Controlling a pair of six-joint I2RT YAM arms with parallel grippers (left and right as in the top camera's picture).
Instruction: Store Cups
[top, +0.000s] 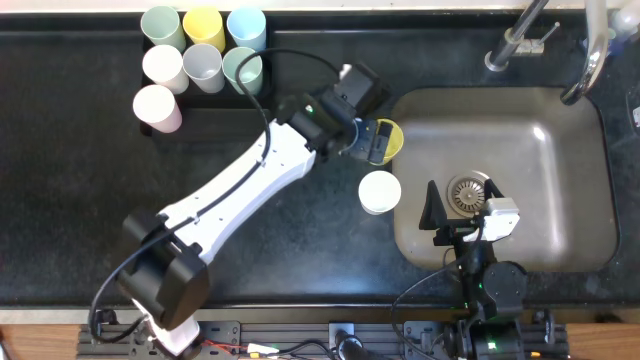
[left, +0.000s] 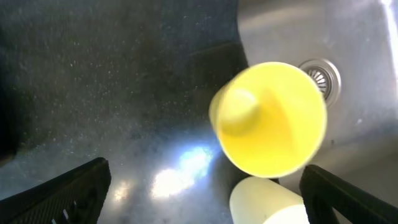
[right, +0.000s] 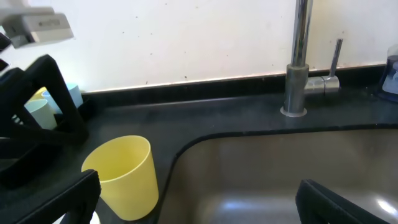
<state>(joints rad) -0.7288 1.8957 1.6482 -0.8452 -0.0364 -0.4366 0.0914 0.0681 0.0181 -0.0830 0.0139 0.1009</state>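
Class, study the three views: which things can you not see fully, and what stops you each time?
Yellow cup: top view, largely covered by the left gripper; contact cannot be judged.
White cup: left wrist view, cut by the picture's edge.
Rack cups: right wrist view, mostly behind the left gripper.
Tap: right wrist view, spout cut by the edge.

white cup (left: 267, 200) cut off at edge; yellow cup (top: 396, 138) half hidden under left pincer (top: 373, 140)
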